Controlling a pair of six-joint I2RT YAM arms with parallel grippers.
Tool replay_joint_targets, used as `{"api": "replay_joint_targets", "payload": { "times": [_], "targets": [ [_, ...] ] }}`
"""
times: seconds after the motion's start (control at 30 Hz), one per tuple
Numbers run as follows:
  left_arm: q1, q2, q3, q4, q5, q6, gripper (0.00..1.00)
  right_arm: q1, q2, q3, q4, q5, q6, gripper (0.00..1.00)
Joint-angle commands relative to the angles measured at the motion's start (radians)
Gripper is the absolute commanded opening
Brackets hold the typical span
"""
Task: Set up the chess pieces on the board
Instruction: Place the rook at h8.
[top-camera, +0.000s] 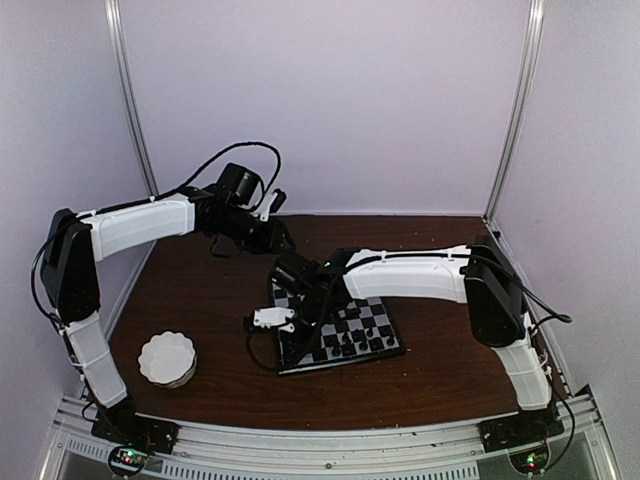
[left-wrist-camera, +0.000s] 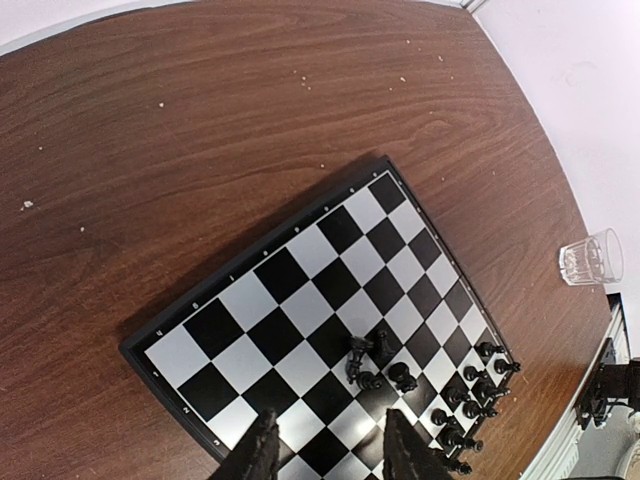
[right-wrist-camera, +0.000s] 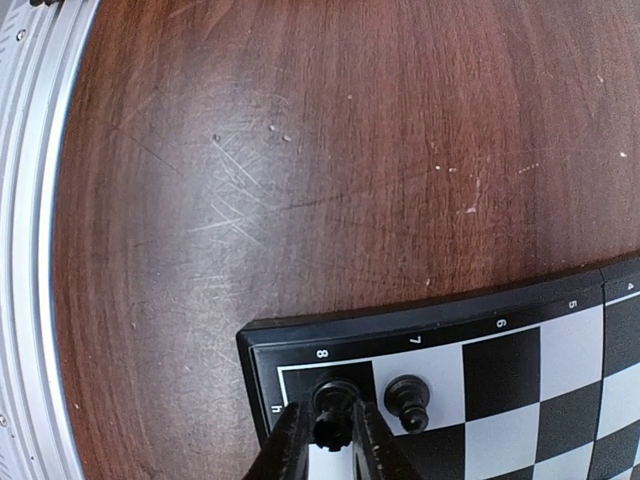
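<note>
Bottom of rt-wrist view: right gripper (right-wrist-camera: 331, 425) flanks chess piece (right-wrist-camera: 336, 392), prob. seating it at board (right-wrist-camera: 510, 375) corner, grip unclear; left gripper (left-wrist-camera: 329, 425) spread.

Black-and-white chequered board (left-wrist-camera: 280, 275), black pieces (left-wrist-camera: 403, 377)

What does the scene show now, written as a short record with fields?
board: flat on the table
chess pieces: black, most crowded along one edge, a few further in
right gripper: fingers on both sides of the corner piece; grip cannot be told
left gripper: open, holding nothing
dish: white, near the left arm's base
</note>
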Motion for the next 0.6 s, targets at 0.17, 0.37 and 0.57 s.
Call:
{"api": "replay_joint_targets", "payload": {
  "times": [0.17,0.37,0.57],
  "targets": [
    [0.006,-0.038,0.002,0.031,0.011,0.002,0.36,0.007,-0.089,0.009,-0.022,-0.009,0.015,0.23],
    [0.005,-0.046,0.003,0.027,-0.015,0.013,0.37,-0.001,-0.188,0.005,-0.043,0.025,-0.001,0.26],
    [0.005,-0.053,-0.003,0.028,-0.037,0.021,0.36,-0.090,-0.308,-0.125,-0.009,0.041,-0.020,0.26]
  ]
}}
